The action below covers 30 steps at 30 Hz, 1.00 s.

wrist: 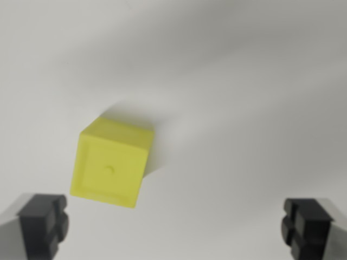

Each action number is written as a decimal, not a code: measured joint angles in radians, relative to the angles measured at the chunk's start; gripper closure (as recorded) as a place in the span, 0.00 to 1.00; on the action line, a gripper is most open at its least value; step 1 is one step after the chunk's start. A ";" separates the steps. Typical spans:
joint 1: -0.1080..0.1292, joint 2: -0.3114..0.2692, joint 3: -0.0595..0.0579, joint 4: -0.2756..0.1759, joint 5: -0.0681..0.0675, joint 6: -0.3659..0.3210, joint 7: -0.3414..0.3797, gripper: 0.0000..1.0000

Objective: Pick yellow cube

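Approach step: pincer point(176, 225) released, yellow cube point(112, 164) not yet gripped.
Cube sits on white desk point(244, 81), ahead of pincer, nearer the pad at wrist view's left. Next req.: shift twd cube, centre, descend, clench.

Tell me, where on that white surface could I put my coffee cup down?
In the wrist view, nearly anywhere: the white surface lies bare above and to the view's right of the yellow cube, right up to the right finger. Only the lower left is tight, where the cube sits near the open hand's left finger.
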 joint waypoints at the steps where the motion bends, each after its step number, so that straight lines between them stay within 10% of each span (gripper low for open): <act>1: 0.003 0.005 0.000 0.000 0.000 0.005 0.010 0.00; 30: 0.095 0.172 -0.001 0.035 0.014 0.133 0.287 0.00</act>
